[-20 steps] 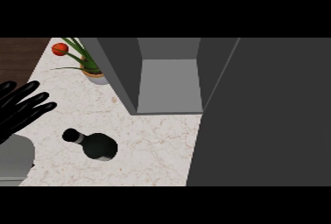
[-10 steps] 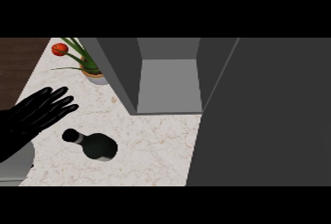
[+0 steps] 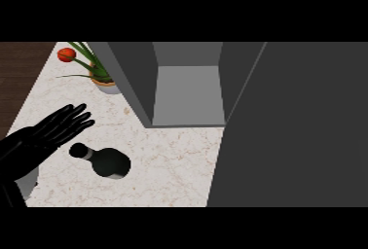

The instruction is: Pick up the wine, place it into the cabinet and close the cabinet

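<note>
Black glass: from the head view, the wine (image 3: 106,162) stands on the marbled worktop (image 3: 169,168), left of the open cabinet (image 3: 183,92). Our left hand (image 3: 50,133) hovers beside its neck, fingers spread (nothing held); we should curl round the body before lifting.

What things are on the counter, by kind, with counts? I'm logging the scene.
Wine bottle: 1
Potted plant: 1
Cabinet, door open: 1
Robot hand, the left one, open: 1
Grey object: 1
Total: 5
</note>
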Controlling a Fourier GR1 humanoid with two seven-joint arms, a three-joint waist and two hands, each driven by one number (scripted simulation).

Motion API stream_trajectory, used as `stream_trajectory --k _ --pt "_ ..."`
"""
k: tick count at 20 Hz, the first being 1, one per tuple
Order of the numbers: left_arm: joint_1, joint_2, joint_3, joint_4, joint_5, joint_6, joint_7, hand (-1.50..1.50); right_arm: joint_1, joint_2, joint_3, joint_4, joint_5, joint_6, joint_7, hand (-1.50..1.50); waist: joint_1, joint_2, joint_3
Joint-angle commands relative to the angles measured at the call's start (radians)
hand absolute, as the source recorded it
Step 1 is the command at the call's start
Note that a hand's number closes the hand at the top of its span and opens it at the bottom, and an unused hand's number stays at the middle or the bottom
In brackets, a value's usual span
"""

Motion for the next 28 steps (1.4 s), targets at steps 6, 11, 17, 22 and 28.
stream_trajectory --k 6,11,17,22,28 --pt "-0.048 -0.075 0.061 0.218 -0.289 -0.121 -0.206 -1.5 0.007 -0.04 0.075 -0.167 0.138 -0.04 0.061 -1.5 -0.004 0.001 -0.001" --pt "-0.034 -0.055 0.104 0.308 -0.403 -0.183 -0.34 -1.5 0.049 -0.106 0.028 -0.207 0.09 -0.041 0.054 -1.5 -0.004 0.002 0.0" --pt "-0.112 -0.09 0.066 0.449 -0.571 -0.131 -0.45 -1.5 0.022 -0.11 0.096 -0.224 0.126 -0.087 0.091 -1.5 -0.018 0.001 -0.002" --pt "-0.129 -0.066 0.055 0.568 -0.688 -0.116 -0.614 -1.5 0.07 -0.119 0.12 -0.174 0.125 -0.101 -0.018 -1.5 -0.014 0.002 -0.001" --pt "-0.177 -0.056 0.014 0.713 -0.777 -0.041 -0.75 -1.5 0.033 -0.134 0.135 -0.175 0.152 -0.131 0.011 -1.5 -0.019 0.002 -0.002"
